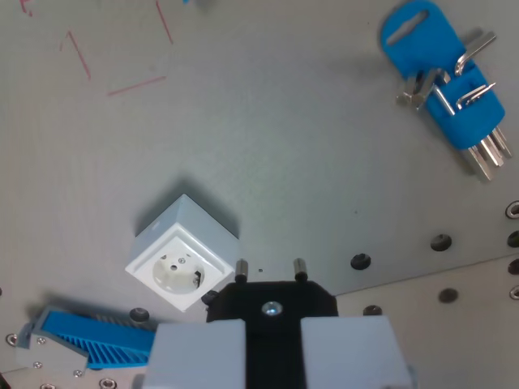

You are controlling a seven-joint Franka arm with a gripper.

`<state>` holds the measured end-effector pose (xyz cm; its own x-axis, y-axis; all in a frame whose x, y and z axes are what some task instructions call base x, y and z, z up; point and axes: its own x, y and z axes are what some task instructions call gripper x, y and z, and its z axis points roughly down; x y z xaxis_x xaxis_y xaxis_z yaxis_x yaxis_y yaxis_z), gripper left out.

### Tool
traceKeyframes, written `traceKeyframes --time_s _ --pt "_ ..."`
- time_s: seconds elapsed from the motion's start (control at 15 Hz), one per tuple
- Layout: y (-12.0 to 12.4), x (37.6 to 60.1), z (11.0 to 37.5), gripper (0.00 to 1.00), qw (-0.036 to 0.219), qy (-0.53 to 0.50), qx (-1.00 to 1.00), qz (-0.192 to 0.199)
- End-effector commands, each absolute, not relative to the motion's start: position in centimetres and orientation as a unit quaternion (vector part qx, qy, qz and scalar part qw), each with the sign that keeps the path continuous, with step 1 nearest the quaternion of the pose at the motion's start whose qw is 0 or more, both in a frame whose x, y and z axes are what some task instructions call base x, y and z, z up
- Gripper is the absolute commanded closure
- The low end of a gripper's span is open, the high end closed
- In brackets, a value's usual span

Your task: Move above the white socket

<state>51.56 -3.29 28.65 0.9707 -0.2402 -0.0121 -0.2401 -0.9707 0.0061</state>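
Gripping a black plug [272,304], the tool [272,356] fills the bottom edge at six o'clock, its two pale grey fingers [197,355] clenched on either side of the plug's dark, angular body. Two short metal pins stick out of the plug toward twelve o'clock, and a shiny screw head sits in the middle of its matte black face.

At about eight o'clock from the frame's centre, just beside the plug and touching none of it as far as can be seen, stands the white socket [183,253]. It is a small boxy cube of smooth plastic, seen tilted so that one corner points up. Its front face has a square frame around a round recessed well, with two small dark holes in the well.

At two o'clock lies a blue plastic piece [442,77] with a slotted rounded tab, bent wire clips and bare metal prongs. At seven o'clock sits a ribbed blue part [93,336] on a grey bracket. The tabletop [308,154] is dull grey, flat, marked with thin red lines at eleven o'clock, and dotted with dark screw holes toward four o'clock.
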Motion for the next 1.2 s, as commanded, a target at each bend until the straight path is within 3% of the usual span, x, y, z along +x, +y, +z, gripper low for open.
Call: traceKeyframes --time_s 0.07,1.2 --pt "-3.1 51.1 28.0 1.0 0.001 -0.084 0.996 0.012" --pt "-0.3 47.3 22.6 1.0 0.009 0.069 0.997 0.04"
